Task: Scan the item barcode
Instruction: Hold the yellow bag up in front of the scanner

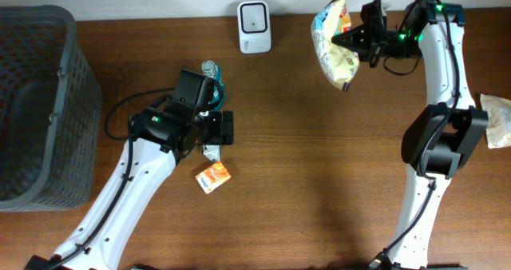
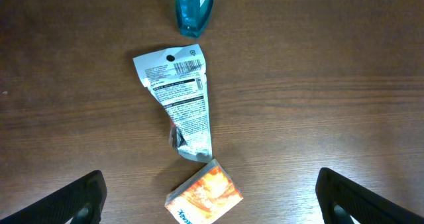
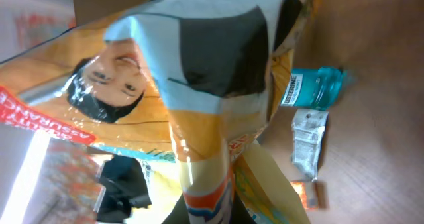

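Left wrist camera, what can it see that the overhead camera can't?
Only the left wrist view shows the barcode printed on the white pouch. Only the overhead view shows the grey basket, the white scanner, and the right gripper holding up the snack bag. Both show the orange packet and the teal bottle.

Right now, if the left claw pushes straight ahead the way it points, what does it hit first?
Likely the white barcode pouch, ahead of the open left claw; the orange packet lies just beside it. Depth from the wrist view is unclear.
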{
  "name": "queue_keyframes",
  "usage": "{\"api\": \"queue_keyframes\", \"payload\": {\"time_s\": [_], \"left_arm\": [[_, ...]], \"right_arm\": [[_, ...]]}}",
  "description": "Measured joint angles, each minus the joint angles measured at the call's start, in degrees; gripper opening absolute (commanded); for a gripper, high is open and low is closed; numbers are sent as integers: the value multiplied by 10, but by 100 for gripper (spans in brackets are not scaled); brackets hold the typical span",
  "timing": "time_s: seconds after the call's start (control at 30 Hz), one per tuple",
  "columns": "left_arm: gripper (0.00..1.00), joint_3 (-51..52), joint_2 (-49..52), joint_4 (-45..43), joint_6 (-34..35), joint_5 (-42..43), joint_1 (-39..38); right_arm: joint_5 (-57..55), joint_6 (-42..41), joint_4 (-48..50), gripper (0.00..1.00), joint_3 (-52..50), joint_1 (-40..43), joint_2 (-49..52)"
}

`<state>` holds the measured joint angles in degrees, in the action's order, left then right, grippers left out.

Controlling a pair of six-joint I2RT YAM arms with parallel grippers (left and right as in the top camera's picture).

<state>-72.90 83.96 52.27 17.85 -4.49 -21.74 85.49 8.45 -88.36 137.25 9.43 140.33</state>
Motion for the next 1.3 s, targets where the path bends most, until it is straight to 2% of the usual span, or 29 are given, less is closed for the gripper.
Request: {"api": "queue_keyframes", "payload": {"time_s": [0.07, 0.13, 0.3, 0.43, 0.53, 0.7, 0.87, 1.1, 1.3], "left_arm": [[99, 0, 0, 0, 0, 0, 0], [99, 0, 0, 0, 0, 0, 0], [99, 1, 0, 0, 0, 0, 0], [99, 1, 0, 0, 0, 0, 0], [99, 1, 0, 0, 0, 0, 0], [99, 1, 0, 0, 0, 0, 0], [99, 1, 0, 0, 0, 0, 0], [99, 1, 0, 0, 0, 0, 0], [99, 1, 0, 0, 0, 0, 0]], "right_arm": [[-3, -15, 56, 4, 0, -2, 0], [-38, -68, 141, 4, 1, -6, 0], [-256, -243, 320, 4, 2, -46, 1], [-379, -322, 451, 4, 1, -103, 1], [-480, -350, 506, 4, 1, -147, 1], [-640, -366, 586, 4, 1, -212, 2], [-735, -353, 687, 4, 1, -247, 5], [-786, -344, 768, 4, 1, -261, 65], [-795, -319, 782, 4, 1, -274, 108]]}}
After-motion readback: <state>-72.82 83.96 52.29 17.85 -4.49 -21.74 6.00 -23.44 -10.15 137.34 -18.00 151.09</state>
